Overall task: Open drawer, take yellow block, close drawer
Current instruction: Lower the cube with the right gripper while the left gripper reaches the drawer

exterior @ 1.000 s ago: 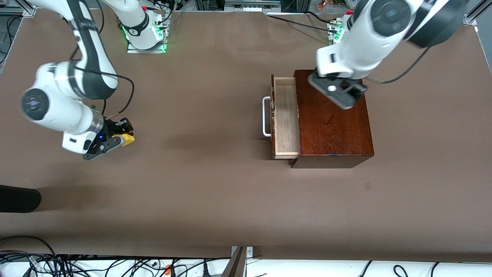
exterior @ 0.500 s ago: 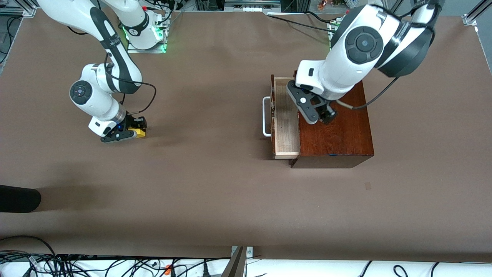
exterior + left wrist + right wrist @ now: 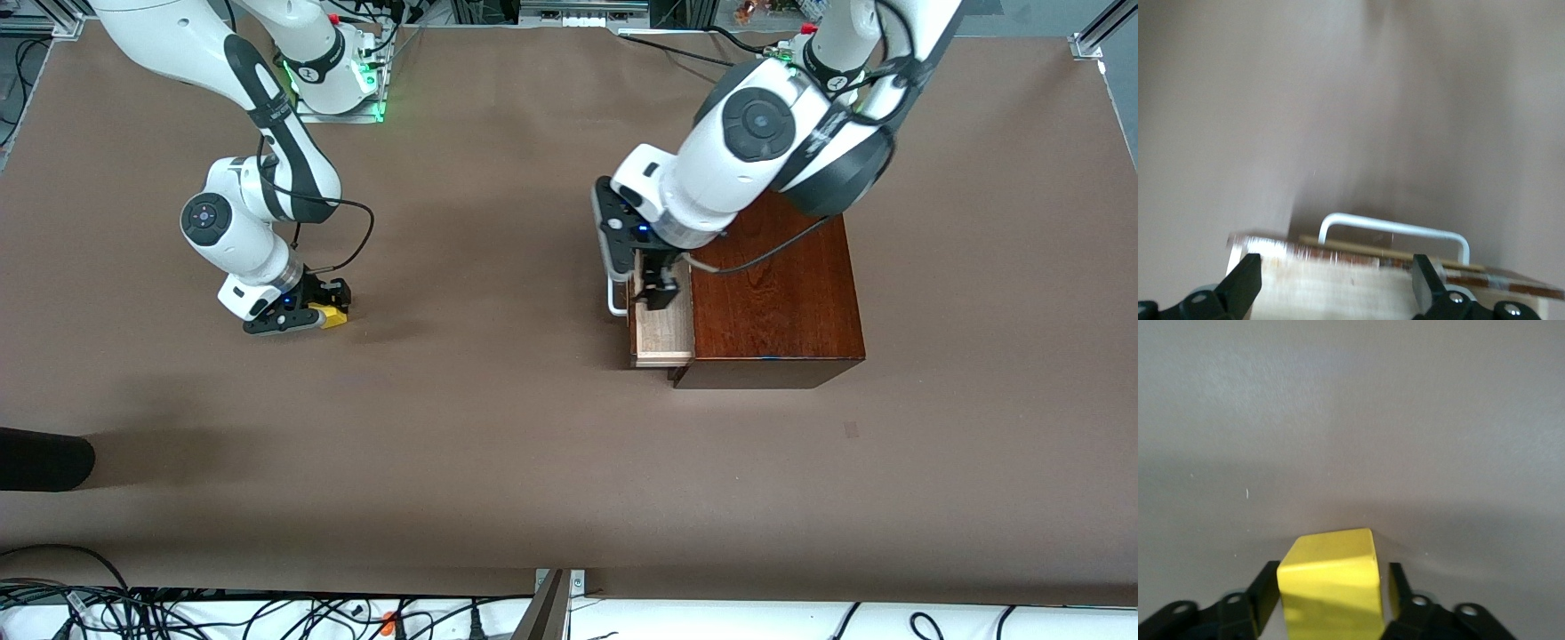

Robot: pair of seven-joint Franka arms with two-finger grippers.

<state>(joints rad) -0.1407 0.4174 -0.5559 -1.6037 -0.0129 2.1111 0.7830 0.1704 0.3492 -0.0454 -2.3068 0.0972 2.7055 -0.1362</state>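
Right gripper (image 3: pixel 322 307) low at the brown table (image 3: pixel 498 462), jaws opening around small yellow cube block (image 3: pixel 1329 580), well apart from box | left gripper (image 3: pixel 653 286), jaws spread, over open pale-wood drawer (image 3: pixel 662 333) with white bar handle (image 3: pixel 1395 230) | we judge closing remains.

no readable text, labels or numbers anywhere.

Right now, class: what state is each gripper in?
Left gripper: open, over the open drawer.
Right gripper: opening around the yellow block.
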